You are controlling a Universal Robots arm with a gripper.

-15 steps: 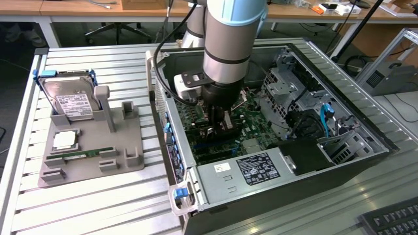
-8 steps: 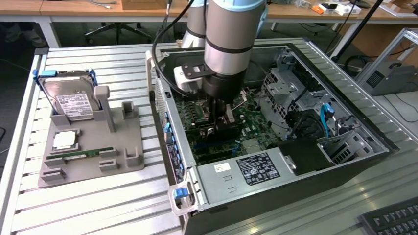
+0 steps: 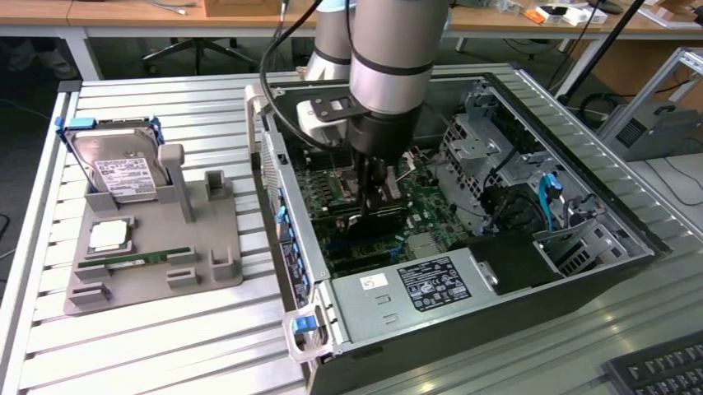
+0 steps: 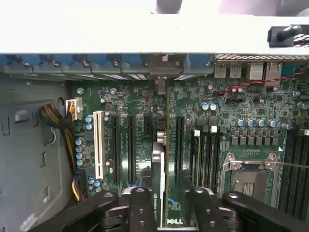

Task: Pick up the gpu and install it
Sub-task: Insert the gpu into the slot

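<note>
Metal and plastic make up most of the scene: a ribbed aluminium table (image 3: 165,107) carries an open black computer case (image 3: 571,288) lying on its side, its green motherboard (image 3: 423,218) facing up. The arm (image 3: 384,58), a smooth silver-grey cylinder ending in a black wrist, reaches straight down into the case. Its gripper (image 3: 370,197) is part open around the gpu (image 3: 374,216), a thin flat card standing on edge, just above or at the motherboard in the middle of the case.

In the wrist view the gripper (image 4: 166,203) shows two black matte fingers (image 4: 142,208) apart on either side of the gpu (image 4: 161,159). The card runs edge-on away from the camera, green board with a dark face, over the row of long black slots (image 4: 130,145) and beside one white slot (image 4: 100,145). Whether its edge is seated in a slot cannot be told. Its far end reaches toward the grey metal rear wall of the case, lined with blue plastic clips (image 4: 87,63).

On the exterior view's left, a grey moulded holder (image 3: 154,255) sits on the table. It props a boxy silver hard drive (image 3: 115,169) with blue handles upright, and a square processor chip (image 3: 110,236) and a narrow green memory stick (image 3: 137,261) lie flat in its recesses. A silver power supply (image 3: 423,288) with a white label fills the near corner of the case.
</note>
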